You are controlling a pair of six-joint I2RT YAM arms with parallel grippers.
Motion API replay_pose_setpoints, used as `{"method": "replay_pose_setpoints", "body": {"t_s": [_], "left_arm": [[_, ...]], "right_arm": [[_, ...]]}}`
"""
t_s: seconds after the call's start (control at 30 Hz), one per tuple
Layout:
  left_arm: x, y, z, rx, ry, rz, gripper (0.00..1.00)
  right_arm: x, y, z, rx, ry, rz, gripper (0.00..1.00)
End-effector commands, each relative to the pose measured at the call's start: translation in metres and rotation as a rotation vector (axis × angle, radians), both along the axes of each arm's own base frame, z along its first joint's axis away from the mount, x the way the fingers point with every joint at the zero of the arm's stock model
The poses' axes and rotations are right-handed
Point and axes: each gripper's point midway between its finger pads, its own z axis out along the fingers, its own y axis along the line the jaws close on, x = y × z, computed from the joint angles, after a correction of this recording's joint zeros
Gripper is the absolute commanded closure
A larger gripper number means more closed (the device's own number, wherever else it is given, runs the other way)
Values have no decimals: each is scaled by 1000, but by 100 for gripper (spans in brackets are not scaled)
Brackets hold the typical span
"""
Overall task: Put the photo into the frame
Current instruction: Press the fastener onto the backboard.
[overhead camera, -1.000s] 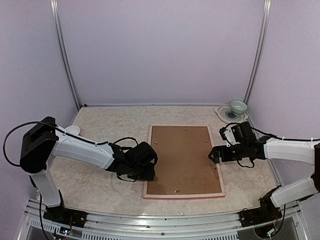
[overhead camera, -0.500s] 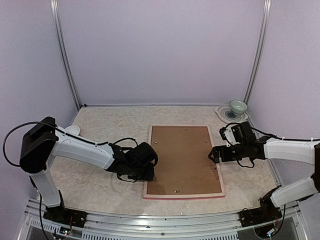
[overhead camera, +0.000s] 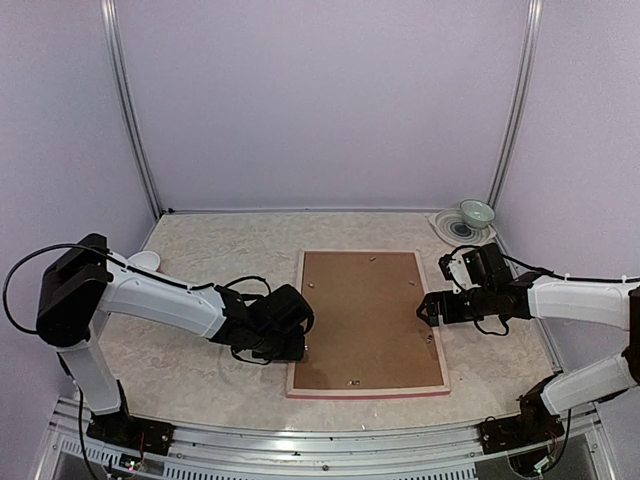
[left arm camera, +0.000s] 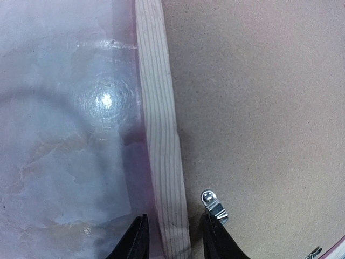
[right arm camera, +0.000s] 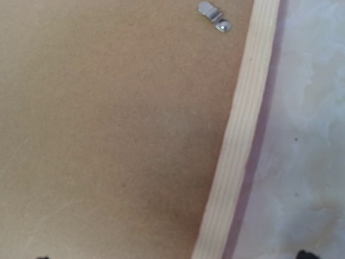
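The frame (overhead camera: 368, 393) lies face down on the table, its pale wood back up and a pink edge along the near side. A brown backing board (overhead camera: 365, 315) fills it. The photo is hidden. My left gripper (overhead camera: 297, 345) is at the frame's left rail (left arm camera: 159, 124). It stands open (left arm camera: 173, 240), one finger on each side of the rail with a gap at both, next to a metal clip (left arm camera: 214, 205). My right gripper (overhead camera: 428, 308) hangs wide open (right arm camera: 171, 256) over the right rail (right arm camera: 242, 140), only its fingertips showing.
A small bowl (overhead camera: 476, 212) stands on a plate (overhead camera: 447, 228) in the back right corner. A white object (overhead camera: 148, 260) lies behind the left arm. Another metal clip (right arm camera: 214, 17) sits on the board near the right rail. Walls close three sides.
The left gripper has shifted slightly to the left across the frame's left edge. The right arm and the frame have not moved.
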Motion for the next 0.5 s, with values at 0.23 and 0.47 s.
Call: {"method": "replay_pose_setpoints", "body": {"t_s": [0.23, 0.47], "left_arm": [[-4, 9, 13, 10, 0, 16, 58], [4, -8, 30, -32, -21, 4, 51]], "right_arm": [[0, 4, 5, 15, -24, 13, 1], [0, 4, 4, 14, -22, 14, 1]]}}
